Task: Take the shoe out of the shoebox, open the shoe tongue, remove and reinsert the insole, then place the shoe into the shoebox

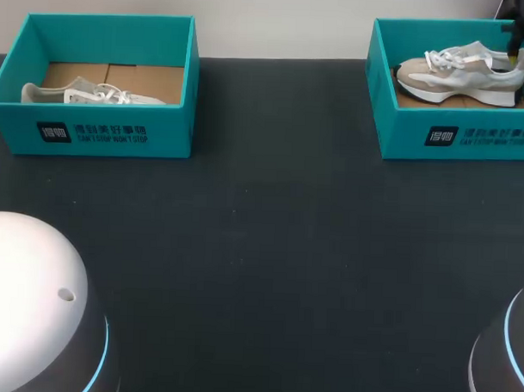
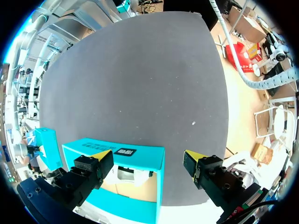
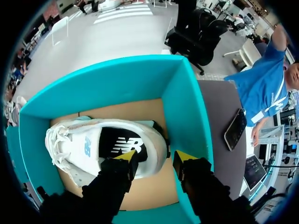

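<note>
The dark table [image 1: 260,247] carries two teal boxes. In the right shoebox [image 1: 394,123] the shoe [image 1: 460,74] lies along the box's length, toe toward the table's middle, heel outward. The left shoebox [image 1: 165,128] holds a second shoe [image 1: 85,93]. The right gripper [image 3: 156,158] straddles the heel rim, unclenched. The left gripper [image 2: 147,161] hangs spread over its box.
</note>
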Controlling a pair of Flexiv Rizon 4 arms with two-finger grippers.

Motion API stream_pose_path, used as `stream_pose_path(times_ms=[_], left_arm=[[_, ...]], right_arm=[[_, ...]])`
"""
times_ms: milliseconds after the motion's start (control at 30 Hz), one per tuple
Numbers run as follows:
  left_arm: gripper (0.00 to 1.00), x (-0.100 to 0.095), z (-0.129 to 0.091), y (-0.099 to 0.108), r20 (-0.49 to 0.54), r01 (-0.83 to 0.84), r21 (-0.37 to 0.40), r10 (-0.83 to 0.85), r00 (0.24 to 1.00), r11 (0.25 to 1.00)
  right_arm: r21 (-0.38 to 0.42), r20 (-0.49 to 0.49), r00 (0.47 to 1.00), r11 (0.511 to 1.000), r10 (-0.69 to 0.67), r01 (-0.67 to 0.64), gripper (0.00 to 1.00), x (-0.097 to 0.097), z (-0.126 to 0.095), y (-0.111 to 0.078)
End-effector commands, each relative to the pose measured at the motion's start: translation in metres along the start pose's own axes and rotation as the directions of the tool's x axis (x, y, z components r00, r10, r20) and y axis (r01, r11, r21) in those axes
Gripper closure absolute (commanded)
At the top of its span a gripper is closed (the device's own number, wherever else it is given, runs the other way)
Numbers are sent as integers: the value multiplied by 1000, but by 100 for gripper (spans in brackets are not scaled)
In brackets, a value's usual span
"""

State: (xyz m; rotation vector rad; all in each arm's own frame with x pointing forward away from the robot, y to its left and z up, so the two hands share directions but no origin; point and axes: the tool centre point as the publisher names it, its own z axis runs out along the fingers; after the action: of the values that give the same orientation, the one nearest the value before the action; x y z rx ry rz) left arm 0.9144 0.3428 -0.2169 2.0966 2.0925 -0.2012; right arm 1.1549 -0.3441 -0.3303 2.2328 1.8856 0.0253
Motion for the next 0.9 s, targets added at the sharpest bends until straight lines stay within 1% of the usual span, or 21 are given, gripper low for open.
stream_pose_path(times_ms=[33, 300, 333, 400, 433, 467, 633, 800, 900], left_arm=[[0, 0, -1, 0, -2, 0, 0, 0, 1000, 1000], [0, 0, -1, 0, -2, 0, 0, 0, 1000, 1000], [0, 0, -1, 0, -2, 0, 0, 0, 1000, 1000], [0, 0, -1, 0, -2, 0, 0, 0, 1000, 1000], [0, 0, -1, 0, -2, 0, 0, 0, 1000, 1000], [0, 0, -1, 0, -2, 0, 0, 0, 1000, 1000], [0, 0, -1, 0, -2, 0, 0, 0, 1000, 1000], [0, 0, -1, 0, -2, 0, 0, 0, 1000, 1000], [0, 0, -1, 0, -2, 0, 0, 0, 1000, 1000]], right_arm=[[40, 2, 1000, 999, -8, 8, 51, 1, 11, 10], [65, 10, 1000, 998, -13, 12, 57, 0, 25, 8], [67, 16, 1000, 998, -18, 17, 60, 0, 26, 8], [70, 17, 1000, 997, -23, 22, 76, 0, 26, 8], [73, 24, 999, 997, -31, 29, 80, 1, 26, 9], [75, 28, 999, 997, -35, 33, 100, 0, 27, 9], [81, 43, 998, 996, -50, 46, 100, -2, 25, 6], [68, 46, 997, 996, -54, 51, 100, -8, 4, 0], [54, 49, 997, 997, -62, 59, 100, -9, -18, -5]])
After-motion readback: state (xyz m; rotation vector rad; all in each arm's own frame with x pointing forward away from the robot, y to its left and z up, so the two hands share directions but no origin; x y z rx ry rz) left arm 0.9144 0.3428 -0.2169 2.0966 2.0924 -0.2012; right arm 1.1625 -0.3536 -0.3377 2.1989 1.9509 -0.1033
